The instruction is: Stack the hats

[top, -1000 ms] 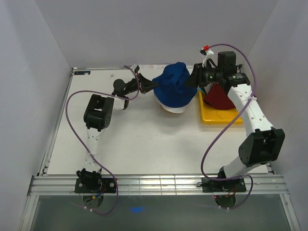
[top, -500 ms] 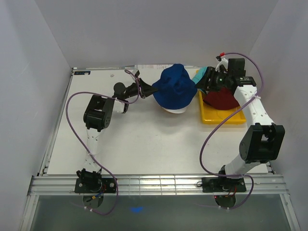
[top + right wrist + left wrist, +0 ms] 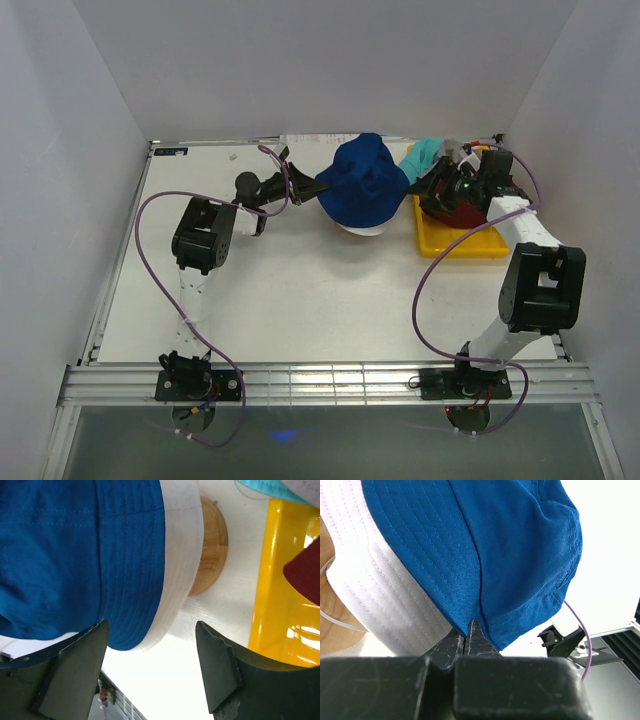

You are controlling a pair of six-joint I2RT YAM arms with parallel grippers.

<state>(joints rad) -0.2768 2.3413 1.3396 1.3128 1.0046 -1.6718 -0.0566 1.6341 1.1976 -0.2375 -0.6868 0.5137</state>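
The royal blue hat sits over the light grey hat on the wooden stand, whose base shows in the right wrist view. My left gripper is shut on the blue hat's left brim, with the grey hat just below it. My right gripper is open and empty, to the right of the stack over the yellow tray. The dark red hat lies in the tray. The teal hat lies behind the tray's left corner.
The stand's wooden base rests on the white table. The yellow tray wall is close to the right fingers. White walls enclose the table at the back and on both sides.
My right gripper has let go of the blue hat and drawn back to the right over the tray. The blue hat has settled lower on the stack. The left gripper has stayed on the brim.
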